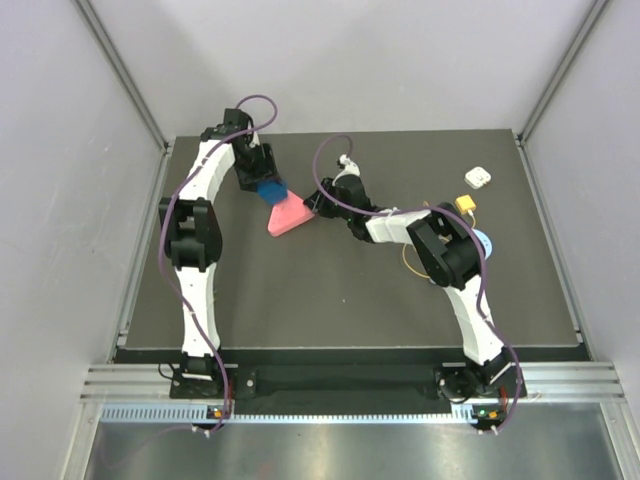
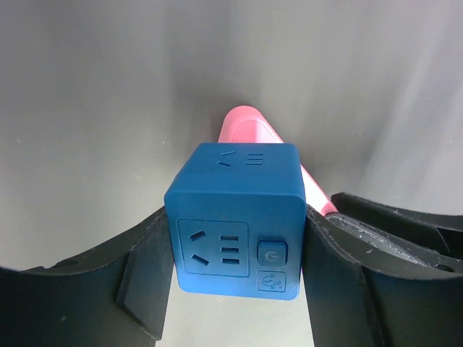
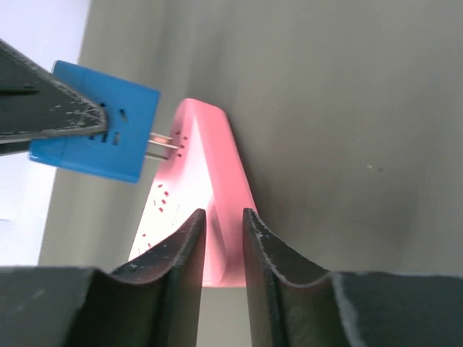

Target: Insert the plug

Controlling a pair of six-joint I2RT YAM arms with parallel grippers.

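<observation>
My left gripper (image 2: pixel 236 249) is shut on a blue socket cube (image 2: pixel 235 224), its fingers pressed to both sides. The cube's two metal prongs (image 3: pixel 160 144) reach the slots of a pink triangular power strip (image 3: pixel 210 159). My right gripper (image 3: pixel 224 224) is shut on the strip's near corner, with pink filling the narrow gap. In the top view the cube (image 1: pixel 270 188) and strip (image 1: pixel 288 216) sit mid-table between both grippers. The plug (image 1: pixel 465 205) is the blue cube; a small yellow thing on a thin wire lies on the table at the right, behind the right arm and away from both grippers.
A small white block (image 1: pixel 478 178) sits near the back right corner. A light-blue disc (image 1: pixel 483 243) peeks out beside the right arm's elbow. The dark mat (image 1: pixel 330 300) is bounded by grey walls on three sides.
</observation>
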